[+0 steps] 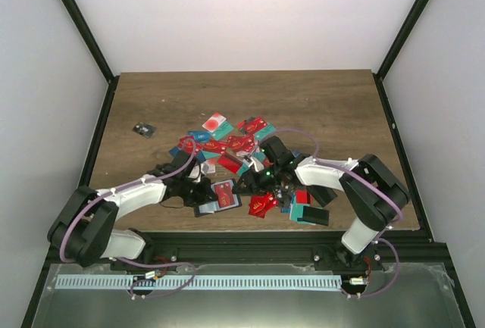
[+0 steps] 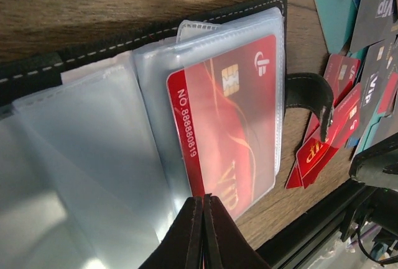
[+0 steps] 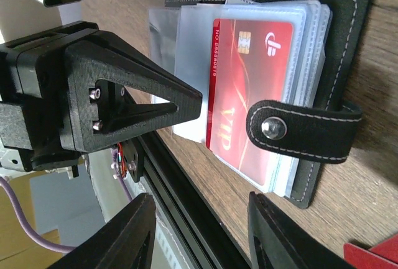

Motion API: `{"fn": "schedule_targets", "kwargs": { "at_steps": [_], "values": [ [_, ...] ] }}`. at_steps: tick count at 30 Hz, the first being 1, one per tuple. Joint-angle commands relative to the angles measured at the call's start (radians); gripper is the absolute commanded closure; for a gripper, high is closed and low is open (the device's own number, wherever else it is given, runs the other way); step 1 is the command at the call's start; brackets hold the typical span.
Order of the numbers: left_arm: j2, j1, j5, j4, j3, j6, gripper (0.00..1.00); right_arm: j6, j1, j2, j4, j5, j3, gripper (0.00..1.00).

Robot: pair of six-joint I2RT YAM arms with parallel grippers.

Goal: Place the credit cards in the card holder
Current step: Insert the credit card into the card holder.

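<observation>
- Left wrist view: the holder (image 2: 155, 30) lies opened flat on the table (image 2: 93, 2) with its inner side up. This exposes the clear sleeves (image 2: 93, 157) from above.
- One red card (image 2: 230, 126) sits in the top sleeve on the tab half of the holder. Its outline lies within the sleeve, so it appears seated.
- The left gripper (image 2: 203, 205) is clenched, with its fingertips pressed together. They rest at the near edge of the holder, on the sleeve stack just beside the red card's corner.
- Whether a sleeve leaf is nipped between the tips cannot be told.
- Probable purpose of this hold: to pin the holder to the table and stop the sleeves fanning or sliding during loading.
- The tab (image 3: 305, 129) is unsnapped and curls up over the outer edge of the holder. In that position it stands clear of the red card but may obstruct a card fed in from that side.
- The right gripper (image 3: 200, 207) is released, its jaws apart with nothing between them. It hovers near the tab side of the holder without touching it, so it is free to fetch a card.
- Loose cards (image 2: 317, 151) lie overlapped on the table beyond the tab side of the holder, some just beside the tab.
- Judged status: one card loaded, many left. Thin cards lying flat and overlapped will likely need an edge lift before they can be gripped.
</observation>
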Motion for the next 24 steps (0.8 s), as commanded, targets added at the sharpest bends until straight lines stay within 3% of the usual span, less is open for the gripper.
{"fn": "schedule_targets", "kwargs": {
  "at_steps": [1, 9, 24],
  "values": [
    [0.037, -0.008, -0.006, 0.06, 0.019, 0.021, 0.96, 0.004, 0.009, 0.024, 0.021, -0.018, 0.044, 0.57],
    [0.143, -0.012, -0.018, 0.091, 0.009, 0.069, 0.96, 0.004, 0.009, 0.061, 0.03, -0.021, 0.057, 0.58],
    [0.15, -0.015, -0.013, 0.097, -0.003, 0.083, 0.96, 0.002, 0.023, 0.121, 0.025, -0.005, 0.088, 0.57]
  ]
}}
